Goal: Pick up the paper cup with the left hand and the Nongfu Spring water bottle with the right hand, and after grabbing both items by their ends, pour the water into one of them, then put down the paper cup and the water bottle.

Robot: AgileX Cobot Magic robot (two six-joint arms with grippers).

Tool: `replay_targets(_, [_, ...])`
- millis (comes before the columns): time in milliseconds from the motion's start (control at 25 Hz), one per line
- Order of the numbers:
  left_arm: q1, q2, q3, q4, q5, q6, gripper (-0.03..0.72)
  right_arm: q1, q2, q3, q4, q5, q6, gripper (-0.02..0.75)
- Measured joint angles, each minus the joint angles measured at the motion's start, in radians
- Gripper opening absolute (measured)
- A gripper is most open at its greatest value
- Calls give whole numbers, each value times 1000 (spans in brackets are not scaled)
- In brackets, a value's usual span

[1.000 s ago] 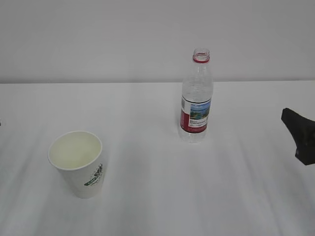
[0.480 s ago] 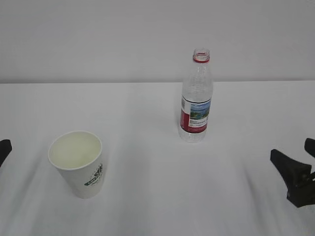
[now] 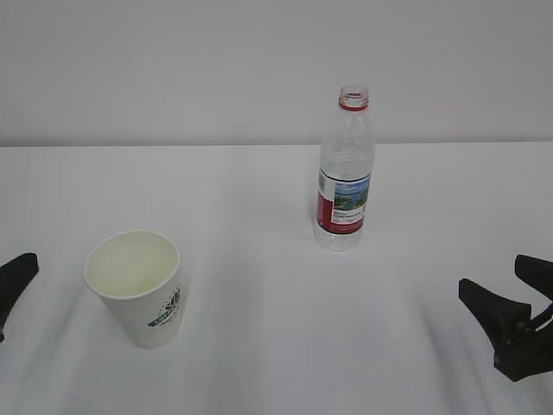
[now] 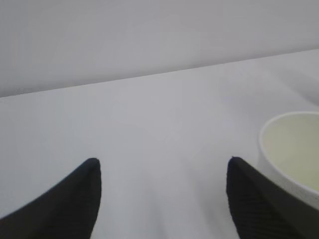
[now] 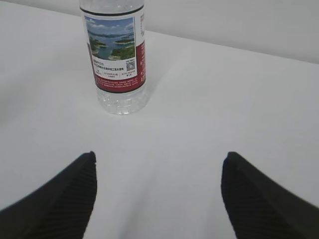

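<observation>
The paper cup (image 3: 134, 285) stands upright at the front left of the table, white with a green logo and a pale inside. In the left wrist view its rim (image 4: 291, 149) is just right of my left gripper (image 4: 163, 162), which is open and empty. One left finger (image 3: 15, 275) shows at the left edge, apart from the cup. The Nongfu Spring water bottle (image 3: 344, 173) stands uncapped further back, right of centre. My right gripper (image 3: 492, 275) is open low at the front right, well short of the bottle (image 5: 117, 55). No water level is discernible.
The white table (image 3: 259, 216) runs back to a plain pale wall (image 3: 173, 69). Only the cup and the bottle stand on it, well apart from each other.
The right gripper has come down and leftward from the right edge, with both fingers now showing. A left finger has entered at the left edge. Cup and bottle have not moved.
</observation>
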Motion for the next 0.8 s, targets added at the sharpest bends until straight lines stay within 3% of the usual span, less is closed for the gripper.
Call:
replay_targets(520, [0, 0, 0, 52, 0, 0, 570, 0, 9, -53, -23, -2, -20, 587])
replay_targets(800, [0, 0, 0, 53, 0, 0, 570, 0, 126, -125, -127, -4, -21, 590])
